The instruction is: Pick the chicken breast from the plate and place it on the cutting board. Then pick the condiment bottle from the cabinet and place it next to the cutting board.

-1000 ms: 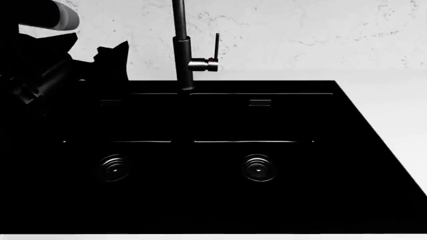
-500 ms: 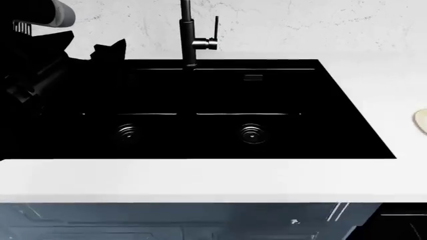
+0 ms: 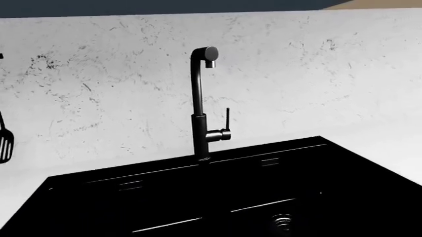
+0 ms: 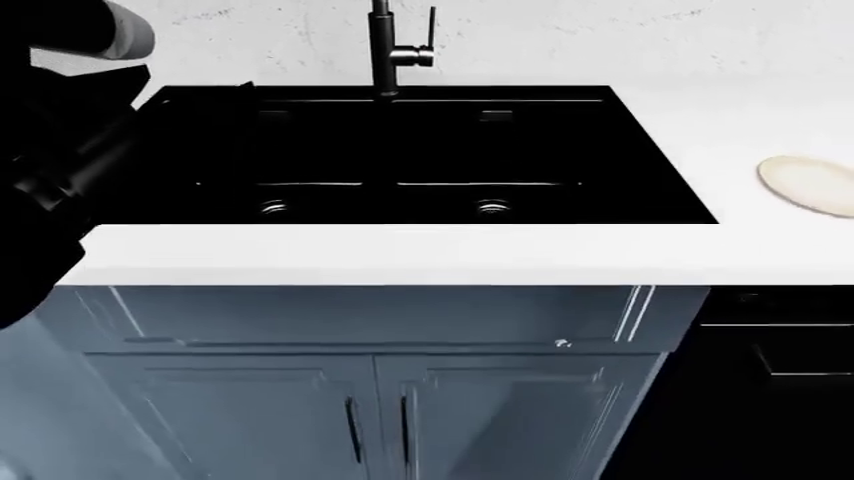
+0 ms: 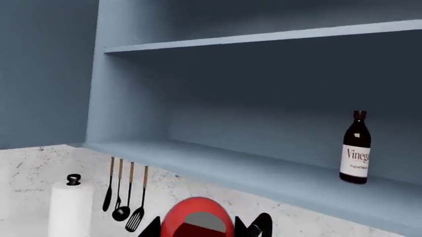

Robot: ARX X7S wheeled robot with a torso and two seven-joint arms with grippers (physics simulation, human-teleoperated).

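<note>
While the right gripper (image 5: 197,228) holds the red condiment bottle (image 5: 196,219) between its jaws, a dark bottle (image 5: 355,148) reading "Vinegar" stands on the cabinet shelf (image 5: 264,173). Left jaws are hidden. At the bench's (image 4: 400,255) right edge lies a cut-off pale plate (image 4: 809,184).

black sink (image 4: 400,160), faucet (image 3: 201,106), vinegar bottle (image 5: 356,148)

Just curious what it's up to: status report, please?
Right fingers look shut on condiment bottle. Left fingers too dark to read. Plate on counter at right; cutting board out of view.
</note>
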